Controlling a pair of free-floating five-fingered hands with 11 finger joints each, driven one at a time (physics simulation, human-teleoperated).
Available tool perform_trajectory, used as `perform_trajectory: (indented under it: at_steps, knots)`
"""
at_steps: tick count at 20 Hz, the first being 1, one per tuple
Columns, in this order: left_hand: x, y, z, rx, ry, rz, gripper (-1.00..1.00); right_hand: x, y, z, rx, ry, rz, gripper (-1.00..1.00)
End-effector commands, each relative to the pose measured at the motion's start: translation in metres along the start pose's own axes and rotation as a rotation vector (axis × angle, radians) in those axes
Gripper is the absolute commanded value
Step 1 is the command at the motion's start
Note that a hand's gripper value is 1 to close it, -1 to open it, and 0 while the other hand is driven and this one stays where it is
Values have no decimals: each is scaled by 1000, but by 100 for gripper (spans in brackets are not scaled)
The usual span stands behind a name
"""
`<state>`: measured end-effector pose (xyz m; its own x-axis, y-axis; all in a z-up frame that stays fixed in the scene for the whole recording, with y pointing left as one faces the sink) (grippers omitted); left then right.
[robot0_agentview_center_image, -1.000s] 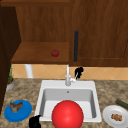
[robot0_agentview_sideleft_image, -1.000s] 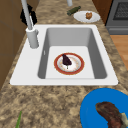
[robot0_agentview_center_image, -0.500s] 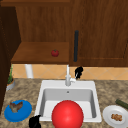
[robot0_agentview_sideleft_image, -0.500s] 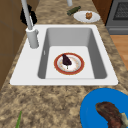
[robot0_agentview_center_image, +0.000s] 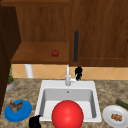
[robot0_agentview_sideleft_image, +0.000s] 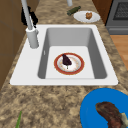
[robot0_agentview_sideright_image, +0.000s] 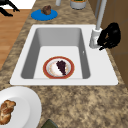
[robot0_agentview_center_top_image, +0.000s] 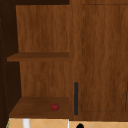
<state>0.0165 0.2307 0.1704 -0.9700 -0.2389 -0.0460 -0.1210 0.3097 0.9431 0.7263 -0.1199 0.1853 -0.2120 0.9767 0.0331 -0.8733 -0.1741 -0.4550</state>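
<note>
My right hand (robot0_agentview_center_image: 78, 73) is behind the white sink (robot0_agentview_center_image: 43, 86), just right of the faucet (robot0_agentview_center_image: 67, 77). Its fingers are curled at the faucet's small side lever; the right side view has this hand (robot0_agentview_sideright_image: 110, 36) pressed against the faucet base (robot0_agentview_sideright_image: 95, 40), and the left side view has it (robot0_agentview_sideleft_image: 28, 17) behind the spout. My left hand (robot0_agentview_center_image: 35, 122) hangs off the counter's front left edge with straight, spread fingers (robot0_agentview_sideright_image: 7, 7). In the basin lies a red-rimmed plate (robot0_agentview_sideleft_image: 80, 68) with a dark piece of food (robot0_agentview_sideright_image: 61, 66).
A blue plate (robot0_agentview_center_image: 23, 113) with brown food sits left of the sink. On the right are a white plate (robot0_agentview_center_image: 110, 113) with a pastry and a green vegetable (robot0_agentview_center_image: 122, 103). A red fruit (robot0_agentview_center_top_image: 55, 107) rests on the open shelf beside a closed cabinet door with a dark handle (robot0_agentview_center_image: 76, 46).
</note>
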Motion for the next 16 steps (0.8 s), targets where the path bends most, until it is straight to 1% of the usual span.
perform_trajectory:
  at_steps: [1,8,12,13,14,15,16]
  knots:
    - [0,0,0,0,0,0,0,27,-14,-20,1,2,1,100]
    - [0,0,0,0,0,0,0,29,-16,-21,40,49,11,100]
    - [0,0,0,0,0,0,0,32,-19,-15,63,86,28,100]
    - [0,0,0,0,0,0,0,29,-13,-9,78,87,56,100]
    - [0,0,0,0,0,0,0,27,-13,-8,88,100,61,100]
    - [0,0,0,0,0,0,0,14,-6,-1,59,128,48,100]
    - [0,0,0,0,0,0,0,12,-5,-1,59,131,56,-100]
